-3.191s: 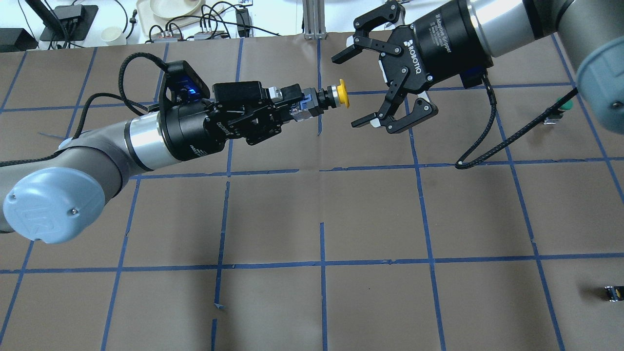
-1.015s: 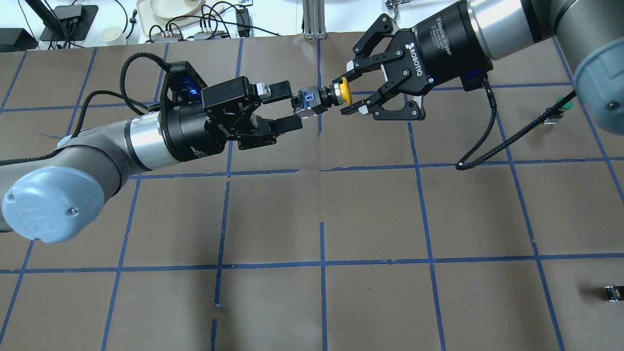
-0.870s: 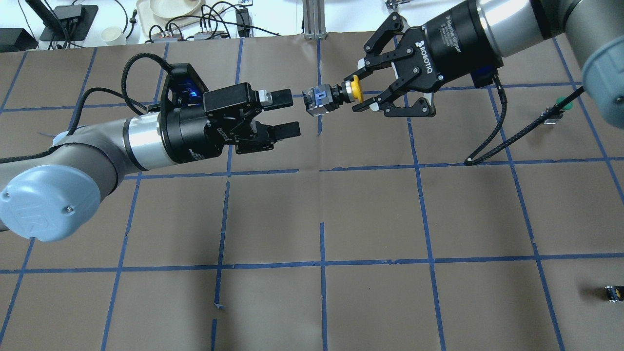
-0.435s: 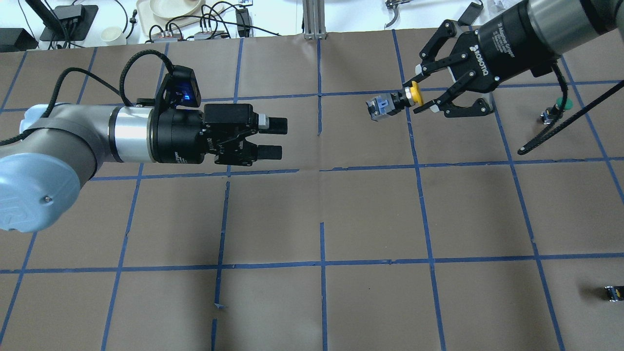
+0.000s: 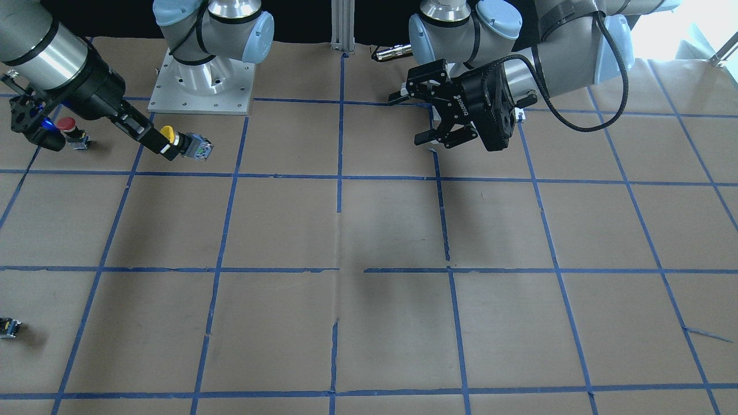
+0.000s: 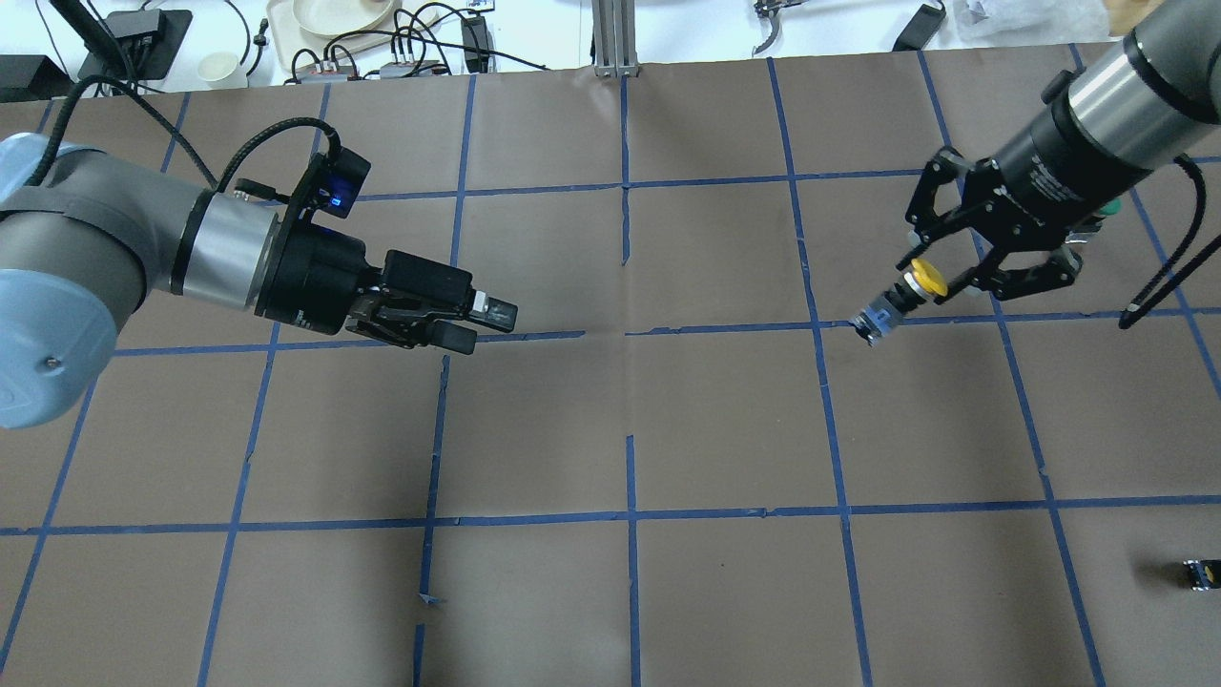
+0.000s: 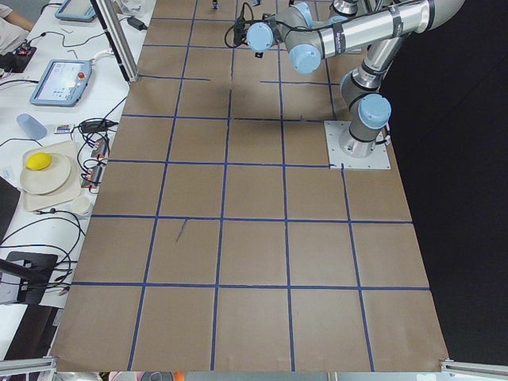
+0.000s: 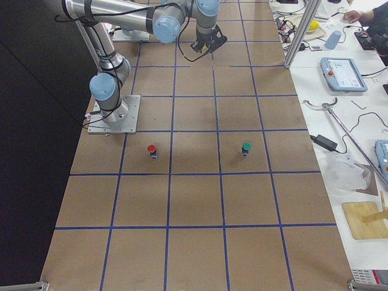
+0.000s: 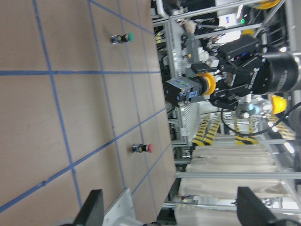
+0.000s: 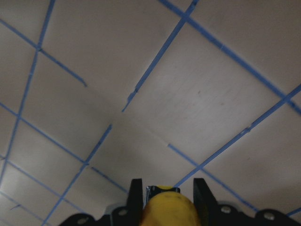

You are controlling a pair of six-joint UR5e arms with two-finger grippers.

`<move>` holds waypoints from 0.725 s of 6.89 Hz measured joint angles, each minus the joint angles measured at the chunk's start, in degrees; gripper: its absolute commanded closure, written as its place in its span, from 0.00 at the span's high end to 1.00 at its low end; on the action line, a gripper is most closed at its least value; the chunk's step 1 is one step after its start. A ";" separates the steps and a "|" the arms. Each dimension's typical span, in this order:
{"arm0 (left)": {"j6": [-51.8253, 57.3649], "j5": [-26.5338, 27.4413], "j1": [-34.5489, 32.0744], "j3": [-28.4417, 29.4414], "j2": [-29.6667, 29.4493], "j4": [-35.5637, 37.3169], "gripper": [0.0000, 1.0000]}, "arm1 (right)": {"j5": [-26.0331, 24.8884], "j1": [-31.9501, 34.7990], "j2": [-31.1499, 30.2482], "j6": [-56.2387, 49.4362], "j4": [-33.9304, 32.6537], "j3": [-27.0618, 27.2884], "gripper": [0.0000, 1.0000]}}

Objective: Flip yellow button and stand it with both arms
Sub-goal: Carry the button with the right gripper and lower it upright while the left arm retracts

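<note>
The yellow button (image 6: 879,317) hangs above the brown paper at the right, held by its yellow cap, with its grey-blue body pointing down and left. My right gripper (image 6: 925,279) is shut on the cap. In the front-facing view the button (image 5: 196,148) sticks out of the right gripper (image 5: 163,141) at the far left. The right wrist view shows the cap (image 10: 169,207) between the two fingers. My left gripper (image 6: 482,322) is open and empty, far left of the button, and also shows in the front-facing view (image 5: 416,118). The left wrist view shows the held button (image 9: 188,89).
A red-capped button (image 5: 68,124) stands close to the right wrist. A green-capped button (image 6: 1105,204) is partly hidden behind the right arm. A small dark switch block (image 6: 1197,572) lies near the front right edge. Blue tape lines grid the brown paper.
The right gripper has taken the button from the left gripper, carried it right and toward the robot, and tilted it body-down. The left gripper let go and drew back left.
</note>
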 measured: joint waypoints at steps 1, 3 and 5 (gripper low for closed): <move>-5.33 7.11 -0.19 0.27 -0.13 4.37 1.00 | -5.09 -1.84 -0.76 -8.75 -2.23 2.15 0.05; -17.10 15.68 -0.83 2.53 -0.27 10.72 1.00 | -10.61 -4.44 -1.95 -24.33 -7.58 5.26 0.05; -23.96 29.92 -2.12 7.24 -0.61 12.32 1.00 | -11.79 -8.33 -2.51 -39.77 -13.03 8.14 0.05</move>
